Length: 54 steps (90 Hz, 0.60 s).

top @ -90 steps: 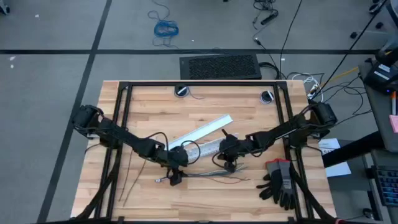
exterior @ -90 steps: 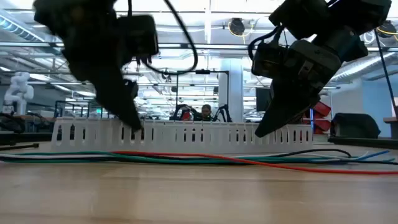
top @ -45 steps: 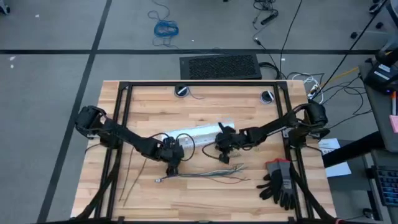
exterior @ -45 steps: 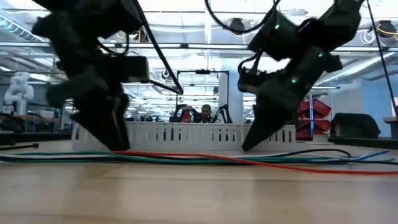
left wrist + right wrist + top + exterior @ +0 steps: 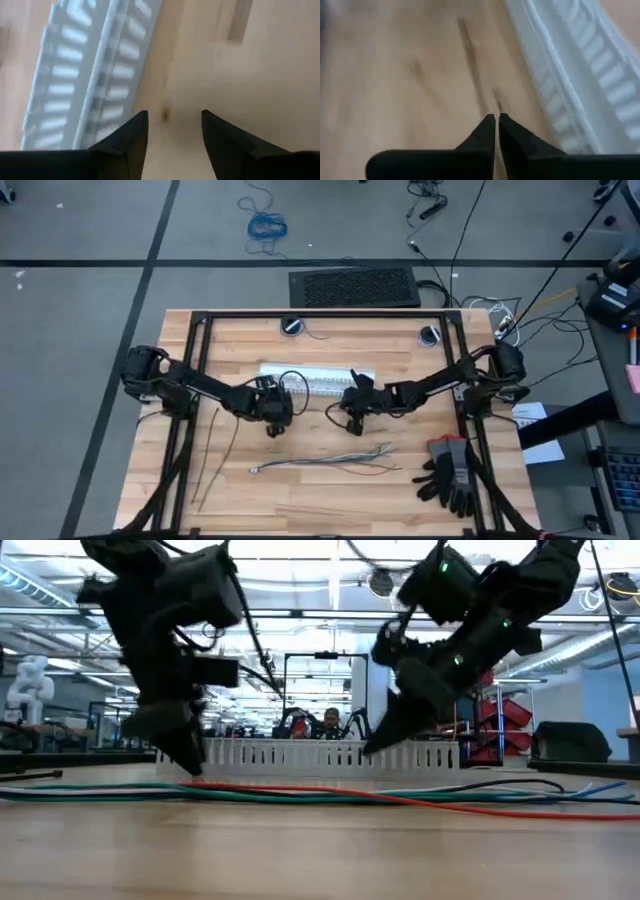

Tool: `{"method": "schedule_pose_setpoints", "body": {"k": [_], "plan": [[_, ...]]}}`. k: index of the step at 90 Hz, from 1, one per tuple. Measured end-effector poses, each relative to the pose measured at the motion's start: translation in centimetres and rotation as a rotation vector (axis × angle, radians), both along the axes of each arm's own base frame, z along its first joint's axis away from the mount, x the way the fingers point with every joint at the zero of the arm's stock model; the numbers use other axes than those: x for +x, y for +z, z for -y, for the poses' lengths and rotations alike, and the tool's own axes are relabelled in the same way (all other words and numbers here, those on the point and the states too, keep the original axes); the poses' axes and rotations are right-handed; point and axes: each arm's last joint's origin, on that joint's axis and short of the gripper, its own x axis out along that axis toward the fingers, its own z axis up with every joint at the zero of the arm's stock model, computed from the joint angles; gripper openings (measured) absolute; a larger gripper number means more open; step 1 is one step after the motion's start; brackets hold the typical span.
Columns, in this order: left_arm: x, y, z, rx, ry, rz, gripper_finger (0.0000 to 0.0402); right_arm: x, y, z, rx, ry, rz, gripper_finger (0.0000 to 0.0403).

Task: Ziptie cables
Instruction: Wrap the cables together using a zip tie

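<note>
A: Where do we stand? Our left gripper point(image 5: 274, 420) hangs over bare wood just beside the white slotted strip point(image 5: 315, 380), fingers spread with nothing between them. Our right gripper point(image 5: 352, 418) is near the strip's other end, fingers pressed together on nothing.

B: And the cables point(image 5: 325, 460) lie loose on the table point(image 5: 330, 510), nearer the front edge than both grippers and apart from them. The zipties point(image 5: 215, 460) rest well off to the left of the bundle, untouched.

A: So nothing is bundled yet. What worries us?

B: The wires are thin and splayed. If we pinch only some, the rest stay behind and the tie closes on a partial bundle.

A: The zipties look thin and flat on the wood too. Our fingertips may slide over them or skid them away.

B: And the black gloves point(image 5: 450, 472) sit near the wires' right end; a wide reach could snag them.
</note>
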Motion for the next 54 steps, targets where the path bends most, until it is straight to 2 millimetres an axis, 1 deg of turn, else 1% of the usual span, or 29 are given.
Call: {"method": "schedule_pose_setpoints", "body": {"k": [7,15,23,31,38,45,49,54], "plan": [[-0.7,1.3,1.1,-0.081,0.042,0.049,0.018,0.3,0.6,-1.4,0.001,0.05,0.076,0.0017],[-1.8,2.0,3.1,-0.189,0.05,0.053,0.018,0.5,1.4,-2.8,-0.012,0.112,0.164,0.0019],[-3.0,2.3,4.6,-0.245,0.104,0.028,0.018,0.7,1.8,-3.4,-0.03,0.144,0.211,0.0019],[-4.1,2.4,5.8,-0.269,0.189,0.01,0.018,0.6,1.8,-3.6,-0.019,0.151,0.209,0.0019],[-4.3,2.4,7.0,-0.304,0.174,0.041,0.018,0.5,1.6,-3.5,0.03,0.188,0.183,0.002],[-3.8,2.6,8.0,-0.361,0.131,0.111,0.018,0.5,1.5,-3.6,0.076,0.257,0.171,0.002],[-3.6,2.7,8.2,-0.388,0.121,0.125,0.018,0.7,1.7,-3.7,0.082,0.287,0.178,0.002],[-3.5,2.7,8.0,-0.402,0.125,0.11,0.018,1.4,2.6,-3.8,0.083,0.313,0.203,0.002]]}}
